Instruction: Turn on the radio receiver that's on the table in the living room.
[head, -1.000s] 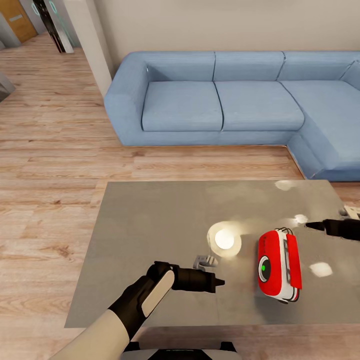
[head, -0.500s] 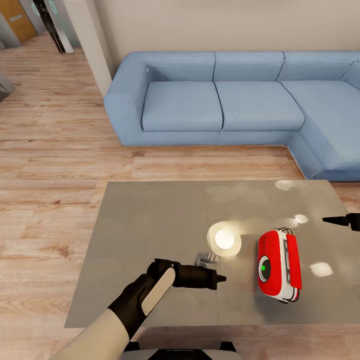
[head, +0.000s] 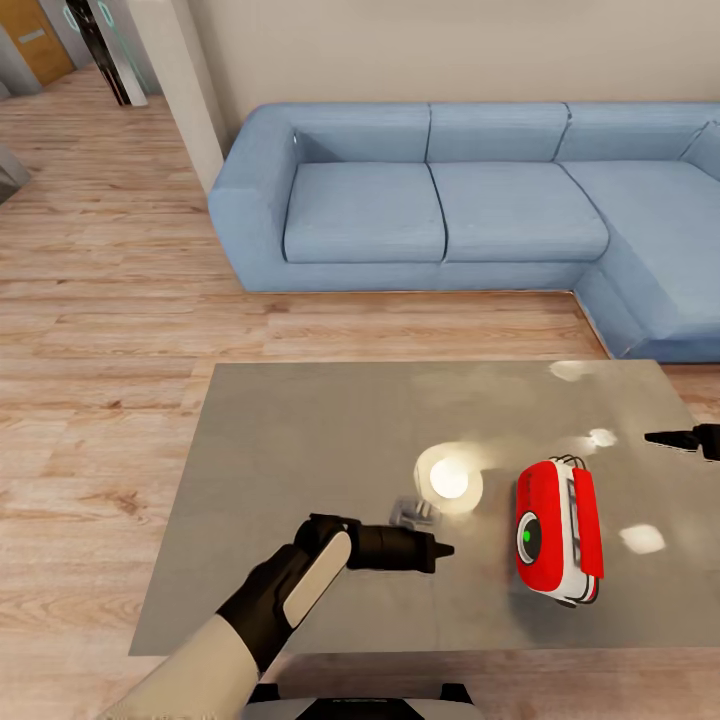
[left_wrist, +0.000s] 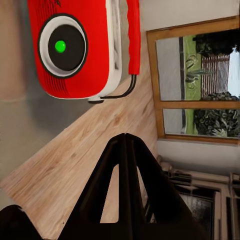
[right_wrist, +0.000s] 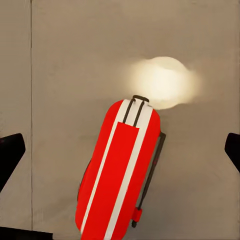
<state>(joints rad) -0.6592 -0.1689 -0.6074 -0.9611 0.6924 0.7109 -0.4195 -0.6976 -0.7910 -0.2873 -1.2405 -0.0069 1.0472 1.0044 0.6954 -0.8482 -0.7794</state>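
Left hand (head: 440, 549) nudged nearer — radio receiver (head: 557, 532) just beyond, seemingly apart.

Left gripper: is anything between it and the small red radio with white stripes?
Nothing visible. The shut left gripper points at the red, white-striped radio, with bare glossy grey-brown table top between them. The bright patch beside the radio is a light reflection.

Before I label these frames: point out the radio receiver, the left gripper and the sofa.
radio receiver (head: 556, 532): head view, red front face.
left gripper (head: 442, 549): head view, closed fingertips.
sofa (head: 365, 213): head view, left seat cushion.
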